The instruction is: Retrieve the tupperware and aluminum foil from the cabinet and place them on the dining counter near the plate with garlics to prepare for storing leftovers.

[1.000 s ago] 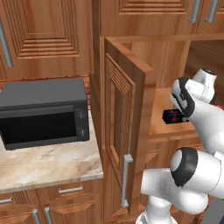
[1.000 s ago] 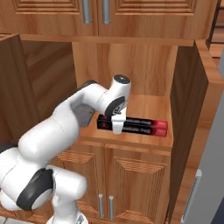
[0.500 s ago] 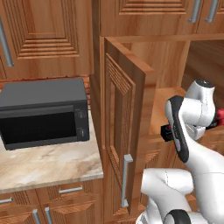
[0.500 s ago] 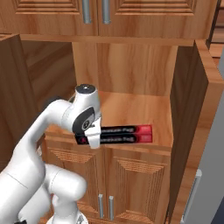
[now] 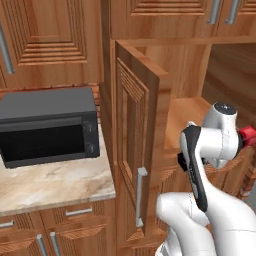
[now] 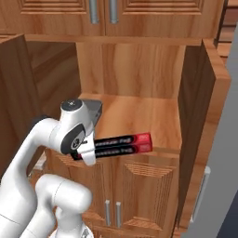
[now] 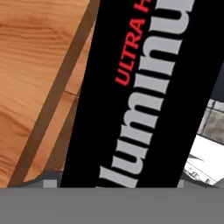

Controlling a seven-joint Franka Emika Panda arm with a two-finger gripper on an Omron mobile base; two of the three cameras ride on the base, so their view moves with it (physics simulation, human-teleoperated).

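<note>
The gripper (image 6: 88, 149) pinches one end of the foil box (image 6: 123, 144). The box's long axis runs sideways, away from the gripper, in front of the cabinet (image 6: 139, 116) shelf edge, so it must come straight out.

From the right base view I see the cabinet shelf (image 6: 135, 116), plain wood, bare across its back and middle. The aluminum foil box (image 6: 122, 143), black with a red end, is held in the gripper in the air, out in front of the shelf. In the left base view, a marbled counter (image 5: 55, 182) carries a dark microwave (image 5: 49, 125) standing directly on it
</note>
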